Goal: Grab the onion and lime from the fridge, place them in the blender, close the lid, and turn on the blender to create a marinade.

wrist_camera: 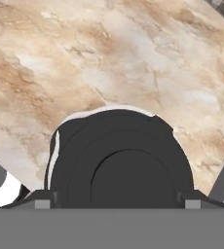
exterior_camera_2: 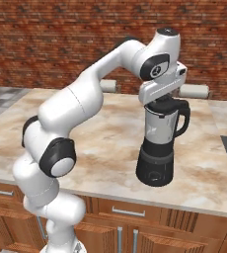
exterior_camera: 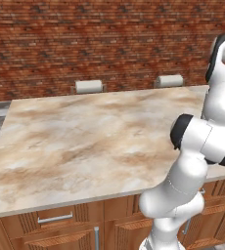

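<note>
The blender (exterior_camera_2: 158,150) stands upright on the marble desk (exterior_camera_2: 105,143), well back from its front edge; the lid (wrist_camera: 121,160) sits on the clear jar (black, round, seen from straight above in the hand view); the hand (exterior_camera_2: 161,102) hangs directly over the lid, fingers (wrist_camera: 42,202) at either side of it, and whether they hold it cannot be told.

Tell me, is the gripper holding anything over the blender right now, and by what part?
Cannot be told: the gripper sits right above the blender, over the lid, and whether it has a grip doesn't show.
</note>
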Controlling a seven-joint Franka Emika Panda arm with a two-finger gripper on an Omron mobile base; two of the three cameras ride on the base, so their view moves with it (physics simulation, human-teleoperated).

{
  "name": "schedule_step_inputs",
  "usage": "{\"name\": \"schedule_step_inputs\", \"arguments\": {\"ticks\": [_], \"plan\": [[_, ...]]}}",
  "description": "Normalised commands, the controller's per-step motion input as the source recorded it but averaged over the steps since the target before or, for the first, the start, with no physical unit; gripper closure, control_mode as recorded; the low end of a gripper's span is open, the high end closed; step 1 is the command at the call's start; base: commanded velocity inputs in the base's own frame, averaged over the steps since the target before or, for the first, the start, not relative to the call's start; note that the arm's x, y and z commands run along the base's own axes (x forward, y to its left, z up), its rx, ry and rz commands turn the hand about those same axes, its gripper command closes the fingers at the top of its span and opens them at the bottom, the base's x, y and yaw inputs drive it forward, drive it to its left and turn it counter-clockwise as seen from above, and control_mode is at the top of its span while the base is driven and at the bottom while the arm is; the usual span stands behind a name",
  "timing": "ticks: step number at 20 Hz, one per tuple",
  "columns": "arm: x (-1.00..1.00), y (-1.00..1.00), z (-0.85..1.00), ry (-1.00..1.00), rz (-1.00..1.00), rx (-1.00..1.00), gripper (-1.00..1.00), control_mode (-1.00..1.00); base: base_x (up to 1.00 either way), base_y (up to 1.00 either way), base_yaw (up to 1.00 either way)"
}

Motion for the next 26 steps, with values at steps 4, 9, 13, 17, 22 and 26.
{"name": "schedule_step_inputs", "arguments": {"ticks": [4,9,13,17,22,26], "plan": [[-0.06,0.00,0.16,0.02,0.00,0.00,-1.00,-1.00,0.00,0.00,0.00],[-0.02,0.00,0.25,0.00,0.00,0.00,-1.00,-1.00,0.00,0.00,0.00],[-0.08,0.00,0.25,-0.08,0.00,0.00,-1.00,-1.00,0.00,0.00,0.00],[-0.82,0.29,0.07,-0.21,0.00,0.00,-1.00,-1.00,0.00,0.00,0.00],[-1.00,0.47,-0.20,-0.26,0.00,0.02,-1.00,-1.00,0.00,0.00,0.00],[-1.00,0.54,-0.50,-0.28,0.01,0.01,-1.00,-1.00,0.00,0.00,0.00]]}}
